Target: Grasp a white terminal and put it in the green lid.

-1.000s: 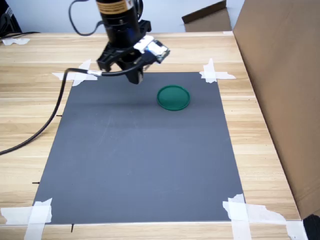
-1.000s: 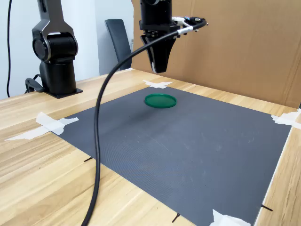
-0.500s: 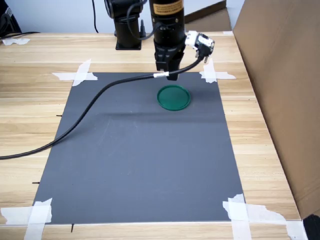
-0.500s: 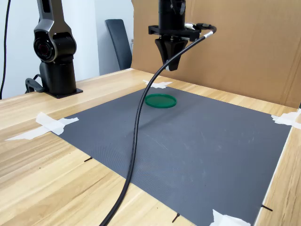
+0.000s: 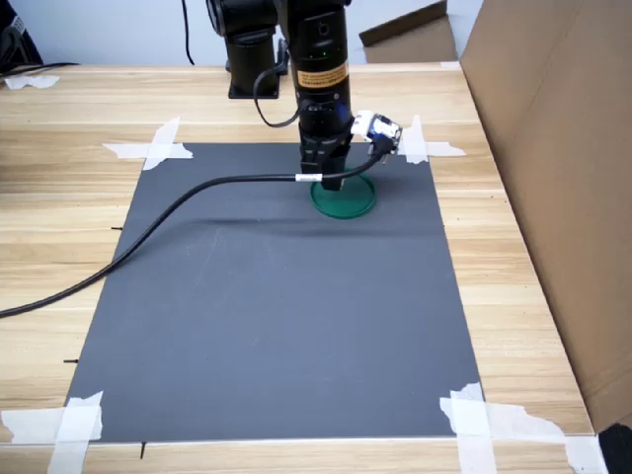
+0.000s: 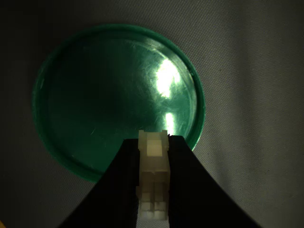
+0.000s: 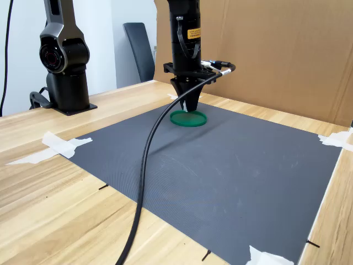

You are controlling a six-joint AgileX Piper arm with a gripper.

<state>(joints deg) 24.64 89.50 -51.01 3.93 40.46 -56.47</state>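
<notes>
cream-white stepped terminal (image 6: 153, 178) pinched upright between dark fingers (image 6: 190, 190).

Gripper (image 6: 153, 190) fingers (image 6: 118, 190) pinch the white terminal (image 6: 153, 176) between them, directly over the green lid's (image 6: 71, 109) rim edge; lid lies on grey mat (image 6: 256, 71).

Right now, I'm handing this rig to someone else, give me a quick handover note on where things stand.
Gripper: shut on the white terminal, pointing down just above the green lid.
Green lid: on the dark mat, near its far edge in the first exterior view; nothing lies in it in the wrist view.
Done: terminal grasped and brought over the lid.
Left: lower if needed, open the jaws so the terminal drops inside the rim, then lift clear.
</notes>
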